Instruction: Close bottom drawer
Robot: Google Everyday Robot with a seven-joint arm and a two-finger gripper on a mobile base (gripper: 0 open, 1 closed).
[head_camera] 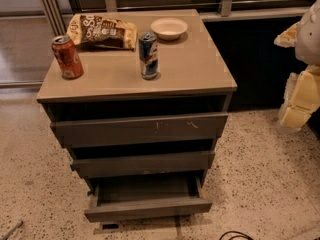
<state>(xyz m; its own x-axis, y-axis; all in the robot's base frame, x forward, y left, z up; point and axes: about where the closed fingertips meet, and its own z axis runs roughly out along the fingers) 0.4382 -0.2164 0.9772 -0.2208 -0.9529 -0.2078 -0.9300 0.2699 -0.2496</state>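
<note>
A: Where is the gripper (299, 101)?
B: At the right edge of the view, off the cabinet (220, 115). It is open.
A: The bottom drawer (147, 207)?
B: Below and left of the gripper, pulled out over speckled floor (265, 174).
A: The cabinet top (200, 69)?
B: Up and left of it, bearing a red can (66, 57), blue can (148, 55), chip bag (102, 31) and white bowl (169, 28).

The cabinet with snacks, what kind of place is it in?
Probably an office break area: a speckled floor and a grey cabinet with a red can, chip bag and bowl on top. The gripper hangs at the right edge.
</note>
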